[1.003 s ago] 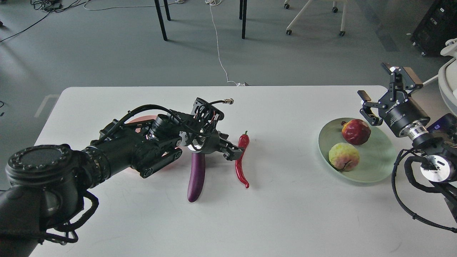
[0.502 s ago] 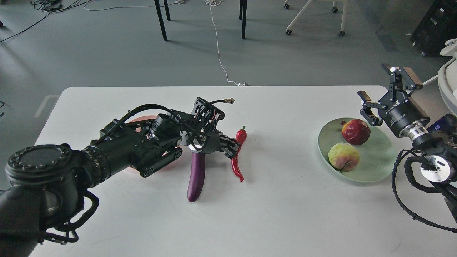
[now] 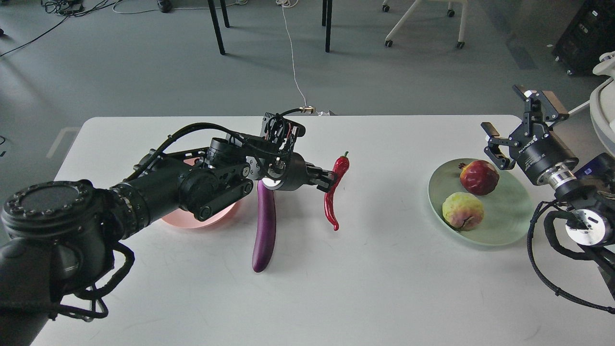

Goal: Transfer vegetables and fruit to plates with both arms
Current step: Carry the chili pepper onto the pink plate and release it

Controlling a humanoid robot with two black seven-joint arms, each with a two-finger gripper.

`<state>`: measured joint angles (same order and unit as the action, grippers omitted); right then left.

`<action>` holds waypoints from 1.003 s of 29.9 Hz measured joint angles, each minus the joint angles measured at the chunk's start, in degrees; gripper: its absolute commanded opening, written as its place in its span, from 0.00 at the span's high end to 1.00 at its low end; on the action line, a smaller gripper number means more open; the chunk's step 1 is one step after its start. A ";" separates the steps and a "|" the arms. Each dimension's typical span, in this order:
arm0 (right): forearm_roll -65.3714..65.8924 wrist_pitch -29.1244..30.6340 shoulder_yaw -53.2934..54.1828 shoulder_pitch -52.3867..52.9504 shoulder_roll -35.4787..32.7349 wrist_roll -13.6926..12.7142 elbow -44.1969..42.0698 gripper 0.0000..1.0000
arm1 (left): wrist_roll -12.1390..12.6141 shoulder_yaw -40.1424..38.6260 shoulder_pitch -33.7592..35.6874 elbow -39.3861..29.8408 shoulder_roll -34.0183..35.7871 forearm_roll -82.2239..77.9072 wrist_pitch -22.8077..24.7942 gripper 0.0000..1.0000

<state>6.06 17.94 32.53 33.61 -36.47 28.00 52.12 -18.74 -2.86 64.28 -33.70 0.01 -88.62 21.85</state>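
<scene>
My left gripper [image 3: 330,179] is shut on the red chili pepper [image 3: 334,197] and holds it lifted above the white table [image 3: 365,288], hanging stem up. The purple eggplant [image 3: 265,226] lies on the table just left of it, its upper end hidden under my left wrist. The pink plate [image 3: 192,220] sits behind my left arm, mostly hidden. The mint green plate [image 3: 504,211] at the right holds the dark red fruit [image 3: 479,177] and the yellow-green fruit [image 3: 462,211]. My right gripper [image 3: 507,126] is open and empty above the green plate's far rim.
Chair and table legs [image 3: 216,26] and a white cable [image 3: 293,57] are on the grey floor beyond the table's far edge. A white machine part [image 3: 606,103] stands at the far right edge.
My left gripper closed on the chili pepper and lifted it up and to the right off the table. The pink plate shows more. The right arm has not moved.
</scene>
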 measured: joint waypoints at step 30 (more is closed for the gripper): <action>0.00 -0.01 -0.01 -0.04 0.44 0.00 0.02 0.02 | -0.85 0.09 -5.72 -28.11 39.69 0.09 6.15 0.87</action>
<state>6.06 17.93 32.52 33.57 -36.03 28.00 52.14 -19.58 -2.78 58.56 -61.81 39.70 -88.52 28.01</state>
